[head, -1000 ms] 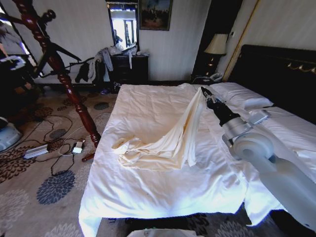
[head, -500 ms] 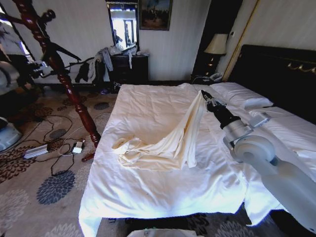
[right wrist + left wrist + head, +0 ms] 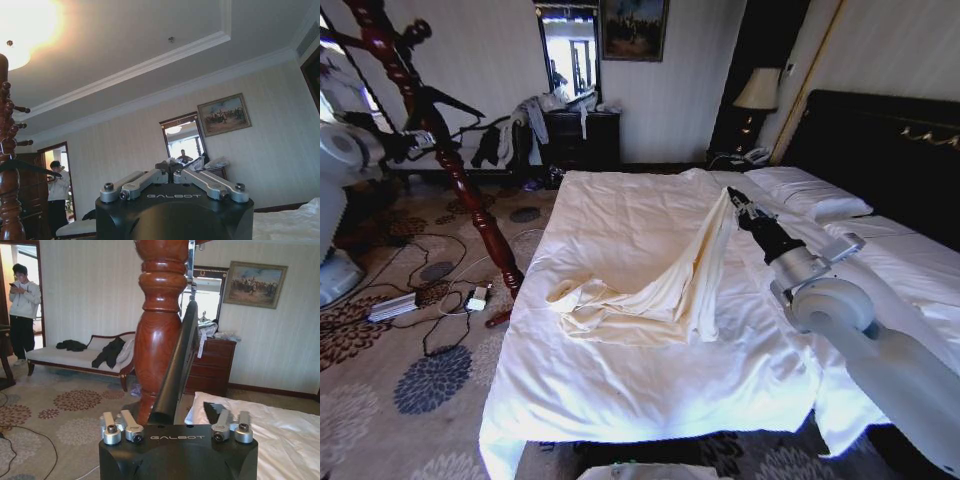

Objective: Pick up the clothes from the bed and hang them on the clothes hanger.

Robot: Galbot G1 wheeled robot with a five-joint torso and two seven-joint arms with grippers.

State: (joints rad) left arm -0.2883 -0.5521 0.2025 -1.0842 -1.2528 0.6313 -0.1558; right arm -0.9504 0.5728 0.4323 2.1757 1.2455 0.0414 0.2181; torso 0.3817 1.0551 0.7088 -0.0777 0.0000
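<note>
I see a bedroom with patterned carpet [image 3: 430, 380] and striped walls. The bed [image 3: 620, 400], under its white duvet, carries the clothes [image 3: 650, 290] mid-mattress. My right hand [image 3: 732, 196] is clamped on one end, lifting it. Beside the red-brown coat stand [image 3: 470, 190], my left hand [image 3: 175, 417] is closing on the clothes hanger [image 3: 177, 365].

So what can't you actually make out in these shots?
- Right claw, head view: its fingertips show at the top of the raised clothes; in its wrist view the fingers close together but the fabric lies behind them.
- Left claw, wrist view: the claw's own housing hides the lower end of the clothes hanger.
- Hanger's hook: the frame's top edge crops it.
</note>
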